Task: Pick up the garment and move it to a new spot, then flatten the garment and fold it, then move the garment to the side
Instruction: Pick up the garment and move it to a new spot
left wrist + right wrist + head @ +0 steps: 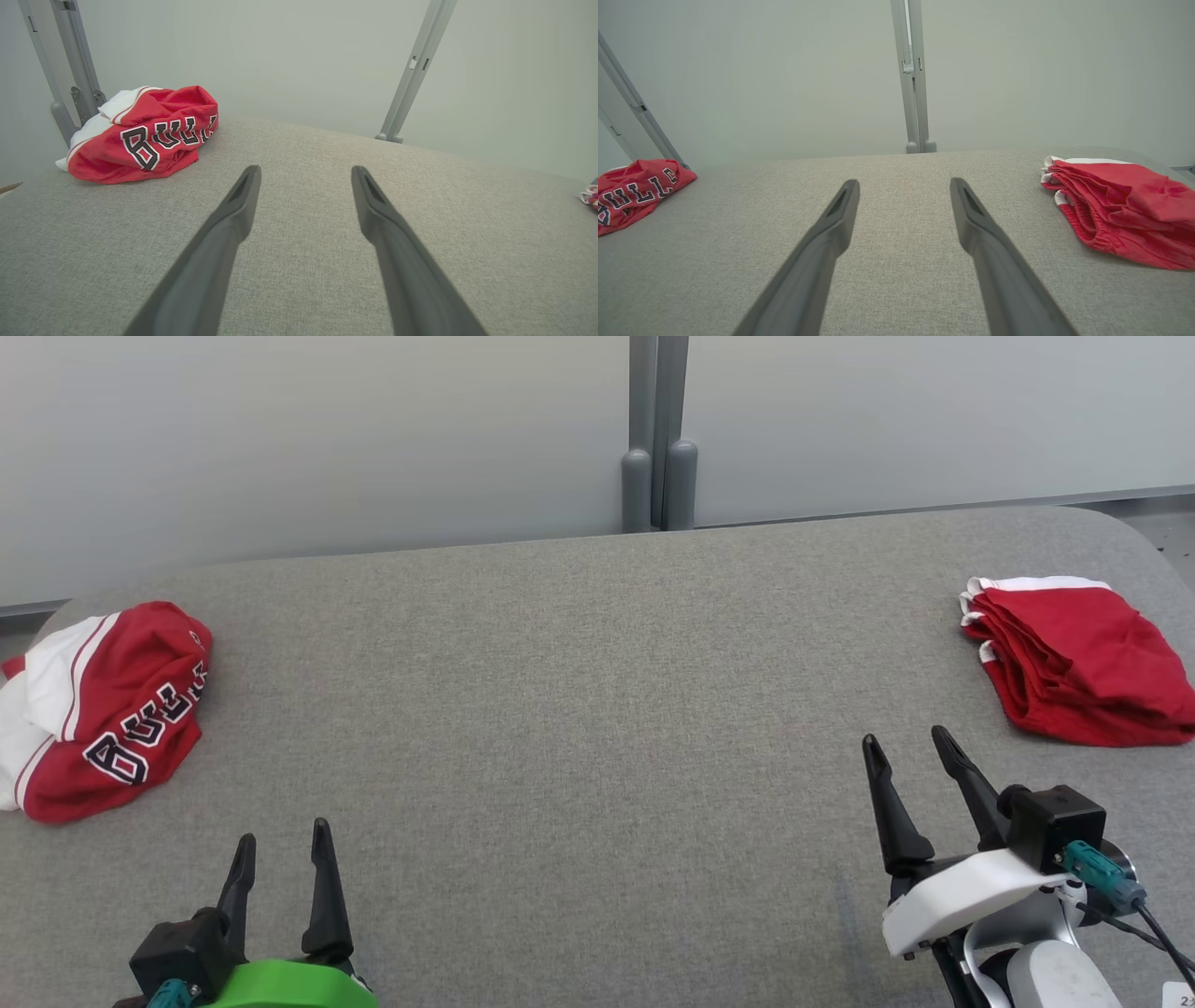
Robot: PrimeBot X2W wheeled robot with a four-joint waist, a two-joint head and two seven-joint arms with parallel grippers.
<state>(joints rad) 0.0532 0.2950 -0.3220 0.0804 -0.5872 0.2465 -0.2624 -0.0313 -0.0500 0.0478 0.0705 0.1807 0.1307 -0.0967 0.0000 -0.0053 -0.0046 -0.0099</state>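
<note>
**Asker:** Where is the garment?

**Me:** The crumpled garment lies at the left end of the grey surface, close to its edge. It is red and white and bunched up, with dark, white-edged letters across the red part. Nothing touches it.

**Asker:** And your jaws?

**Me:** Both pairs of jaws stand wide apart and hold nothing. My left fingers show at the lower left of the head view, over the near side of the surface. The garment sits ahead of them and to the left, well apart. In the left wrist view, bare grey cloth lies between the fingertips and the garment. The tips hang well above the surface.

**Asker:** The right side?

**Me:** My right fingers are at the lower right, over bare surface, leaning a little to the left. Ahead of them and to the right lies a folded red pile with white trim, near the right end and apart from my fingers.

**Asker:** Behind the surface?

**Me:** There are pale wall panels, with a grey post where they meet.
</note>
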